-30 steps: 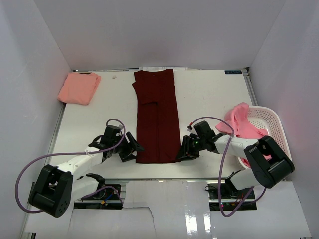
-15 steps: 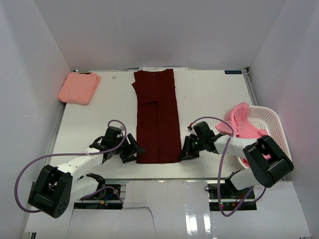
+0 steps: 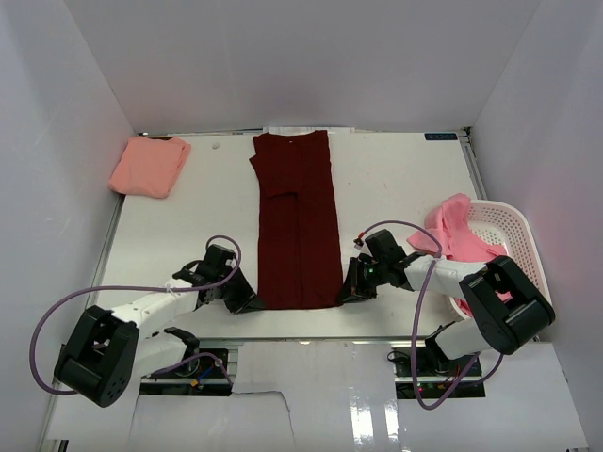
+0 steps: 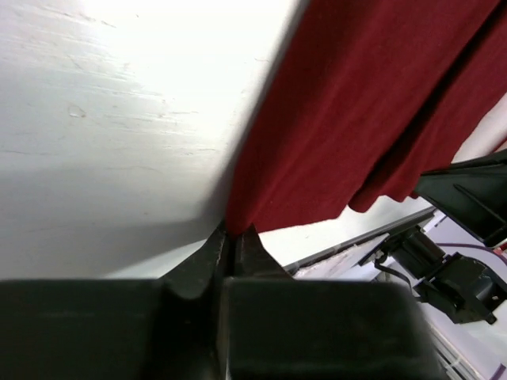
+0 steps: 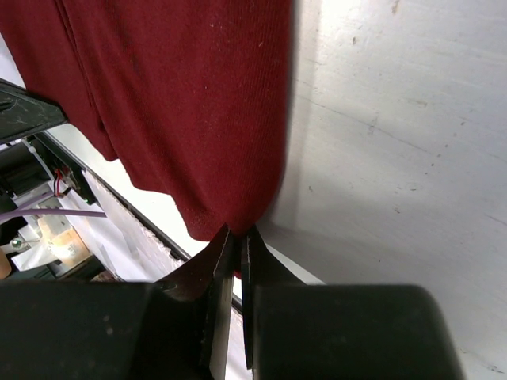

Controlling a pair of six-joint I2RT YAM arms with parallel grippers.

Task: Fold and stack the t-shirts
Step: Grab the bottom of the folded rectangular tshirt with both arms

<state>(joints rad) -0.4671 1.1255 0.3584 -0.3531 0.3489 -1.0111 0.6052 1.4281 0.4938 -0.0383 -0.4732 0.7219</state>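
Left wrist view: the left gripper [image 4: 232,237] is clamped down, apparently with the maroon shirt [image 4: 356,119] corner nipped at its tips. The right gripper [image 5: 238,237] is clenched on the opposite hem corner. The shirt lies flat, stretching forward from both grippers, between them.

white table [image 3: 396,188], nothing fancy. a maroon t-shirt [image 3: 297,226] is laid flat on it as a long strip, near hem stretched between the left gripper [image 3: 252,301] and the right gripper [image 3: 343,296]. a folded salmon t-shirt [image 3: 149,167] is parked far ahead of the left gripper, off to its left. a white mesh basket [image 3: 516,231] is set at the table's edge, right of the right gripper.
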